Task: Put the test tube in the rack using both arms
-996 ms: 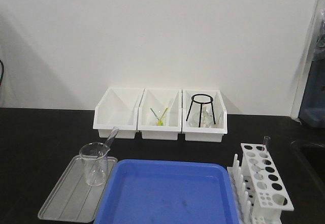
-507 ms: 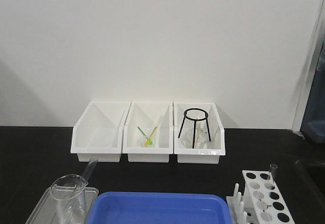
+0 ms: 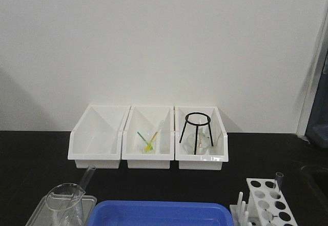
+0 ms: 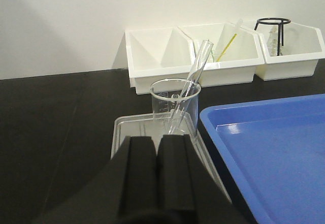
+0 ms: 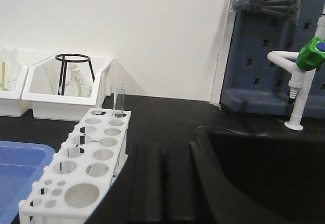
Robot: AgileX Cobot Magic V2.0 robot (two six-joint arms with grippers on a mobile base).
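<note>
My left pincer (image 4: 156, 141) is sitting pressed closed on nothing, over the near end of the grey metal tray (image 4: 129, 127) on the black desk (image 4: 56, 122). Just ahead, the slender clear glass test tube (image 4: 197, 71) is leaning in the wide clear glass beaker (image 4: 175, 109) on that tray. My right pincer (image 5: 163, 150) is also closed and empty, beside the small white plastic rack (image 5: 80, 179), where an identical twin tube (image 5: 118, 102) is standing in a far corner hole. Three white open-front bins (image 3: 146, 162) are lining the wall behind.
</note>
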